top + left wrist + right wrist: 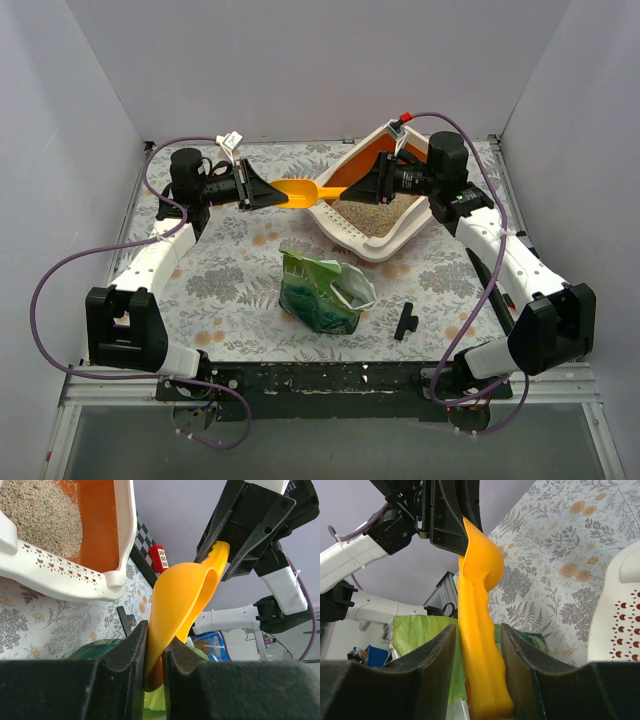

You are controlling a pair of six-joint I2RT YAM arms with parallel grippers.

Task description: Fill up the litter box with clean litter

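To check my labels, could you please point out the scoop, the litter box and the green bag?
scoop (297, 191), top view, its bowl.
litter box (350, 238), top view, slotted rim.
green bag (318, 300), top view, its side.

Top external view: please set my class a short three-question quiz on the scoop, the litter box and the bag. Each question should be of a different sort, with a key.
1. True or false: the litter box is empty.
2. Fill in: the left gripper is shut on the ____ end of the orange scoop, while the right gripper straddles its handle.
3. Choose one: the green bag is A) held by a gripper, B) on the table in no gripper, C) inside the litter box.

Key: 1 false, since clean litter lies in it; 2 bowl; 3 B.
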